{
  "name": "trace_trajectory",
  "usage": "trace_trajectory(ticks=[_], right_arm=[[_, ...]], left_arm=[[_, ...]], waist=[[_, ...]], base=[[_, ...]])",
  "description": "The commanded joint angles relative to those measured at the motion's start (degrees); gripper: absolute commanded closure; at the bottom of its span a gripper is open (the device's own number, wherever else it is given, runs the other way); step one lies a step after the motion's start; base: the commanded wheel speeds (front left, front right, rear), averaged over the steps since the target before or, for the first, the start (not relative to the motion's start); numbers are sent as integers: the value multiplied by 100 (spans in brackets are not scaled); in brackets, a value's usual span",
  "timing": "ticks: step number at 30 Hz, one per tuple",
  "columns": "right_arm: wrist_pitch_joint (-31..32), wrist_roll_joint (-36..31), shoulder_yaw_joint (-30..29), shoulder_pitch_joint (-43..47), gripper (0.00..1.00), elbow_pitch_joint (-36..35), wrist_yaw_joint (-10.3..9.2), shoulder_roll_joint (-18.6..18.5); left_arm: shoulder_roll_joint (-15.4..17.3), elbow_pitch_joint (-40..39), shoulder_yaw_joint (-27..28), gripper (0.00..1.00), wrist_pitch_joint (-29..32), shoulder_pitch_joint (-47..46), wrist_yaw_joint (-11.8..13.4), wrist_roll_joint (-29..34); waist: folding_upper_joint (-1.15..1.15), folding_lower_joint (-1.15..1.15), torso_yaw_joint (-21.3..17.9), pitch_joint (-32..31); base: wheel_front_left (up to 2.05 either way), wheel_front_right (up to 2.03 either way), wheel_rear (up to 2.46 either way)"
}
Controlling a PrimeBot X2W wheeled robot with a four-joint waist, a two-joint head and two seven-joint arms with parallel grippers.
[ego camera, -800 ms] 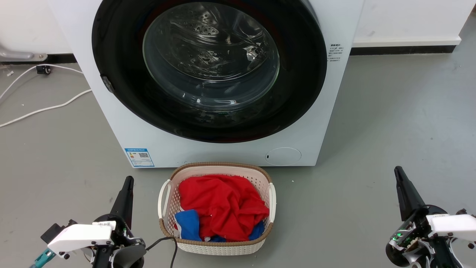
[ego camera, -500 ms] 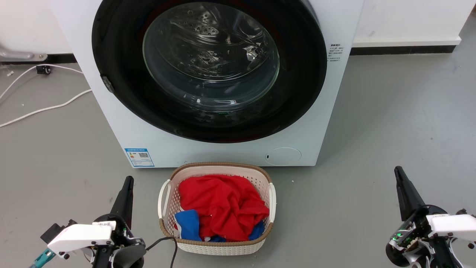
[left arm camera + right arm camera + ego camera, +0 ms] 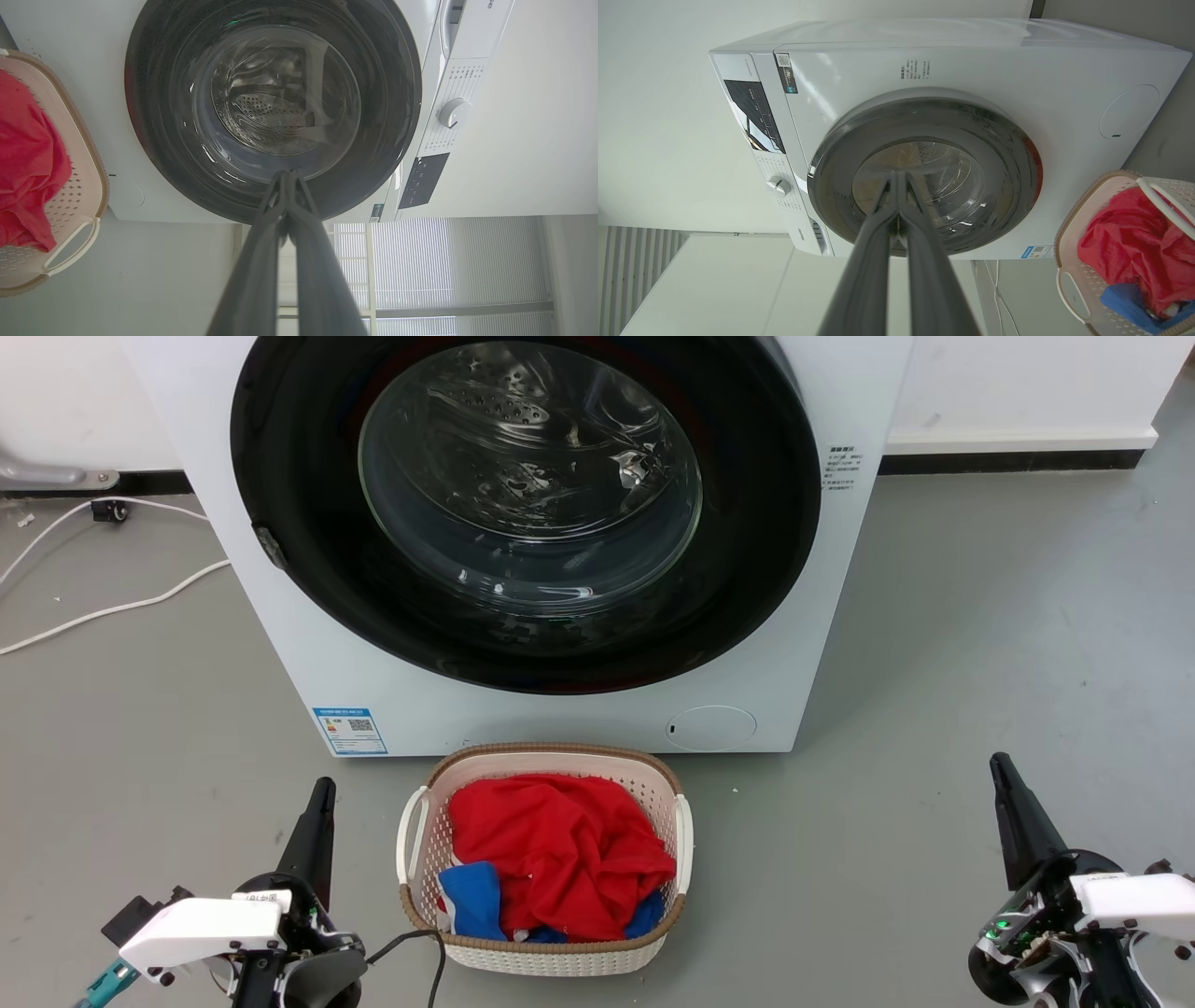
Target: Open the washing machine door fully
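Note:
The white washing machine stands straight ahead, and its round glossy black washing machine door lies flat against the front, closed, with the steel drum visible through the clear glass. A small grey latch tab sits on the door's left rim. My left gripper rests low at the lower left, shut and empty, well short of the machine. My right gripper rests at the lower right, also shut and empty. Both wrist views look along touching fingertips toward the door.
A white woven laundry basket holding red and blue clothes sits on the floor directly before the machine, between my two grippers. White cables trail over the grey floor at the left. A white wall with a dark baseboard runs behind.

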Motion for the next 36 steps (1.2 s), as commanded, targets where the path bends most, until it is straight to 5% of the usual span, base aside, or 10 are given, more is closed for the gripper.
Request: trace_trajectory(ticks=[1,10,11,23,36], right_arm=[[11,-23,-7,-63,100,6,-2,23],[8,-25,-8,-63,100,6,-2,23],[5,-2,-2,1,0,-1,0,1],[-245,-231,155,220,0,-143,-1,-13],[-611,-1304,329,359,0,-480,-1,-111]], left_arm=[[-7,6,16,100,20,-60,-16,12],[-9,6,18,100,23,-61,-16,15],[-2,1,1,0,0,0,0,10],[-12,-154,-344,0,-294,97,5,128],[-6,-480,-575,0,-632,184,5,1090]], waist=[[0,0,0,0],[0,0,0,0],[0,0,0,0],[0,0,3,-17],[0,0,24,-49]], base=[[0,0,0],[0,0,0],[0,0,0],[0,0,0],[0,0,0]])
